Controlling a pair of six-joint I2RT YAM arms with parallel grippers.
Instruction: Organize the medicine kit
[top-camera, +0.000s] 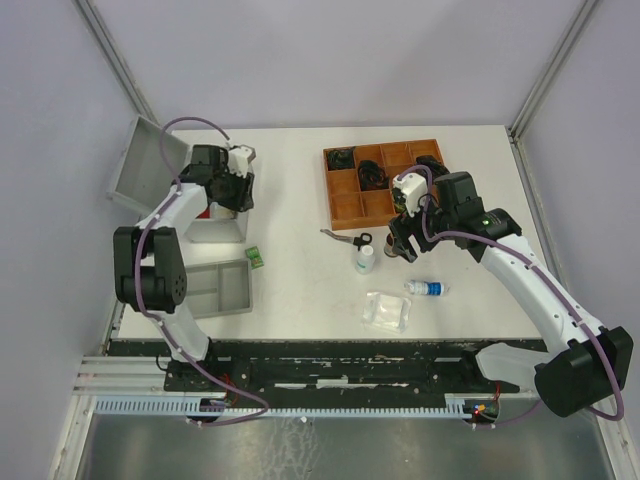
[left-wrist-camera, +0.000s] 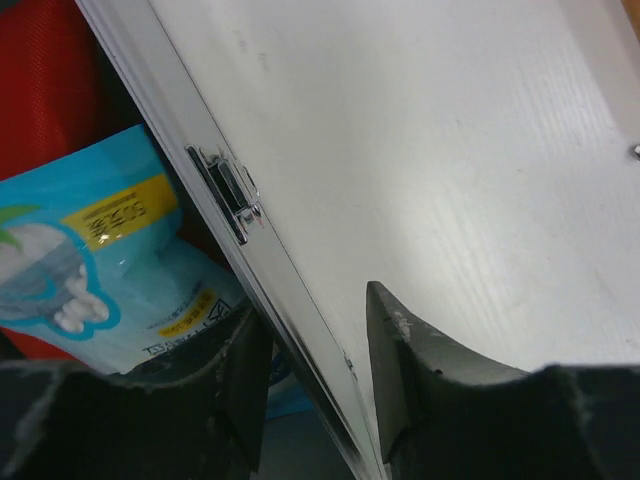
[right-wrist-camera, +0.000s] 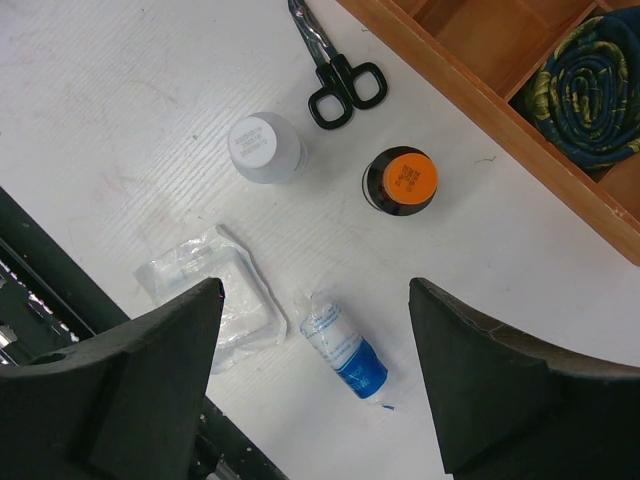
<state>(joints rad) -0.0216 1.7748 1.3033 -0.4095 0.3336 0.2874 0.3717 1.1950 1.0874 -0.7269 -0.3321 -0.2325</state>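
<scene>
Medicine kit (top-camera: 140, 172) at 10 o'clock on the bench (top-camera: 300, 290), beneath the nearer left jaws. They straddle its front rim, which runs 11-to-5; whether they clamp it cannot be told. Right jaws, wide apart, hover well apart toward 3 o'clock.

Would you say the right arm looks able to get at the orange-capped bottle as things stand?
Probably yes. The right arm's fingers hang open above the orange-capped bottle, which stands upright, apart from the white-capped bottle, the scissors and the wooden tray, with nothing over it.
</scene>
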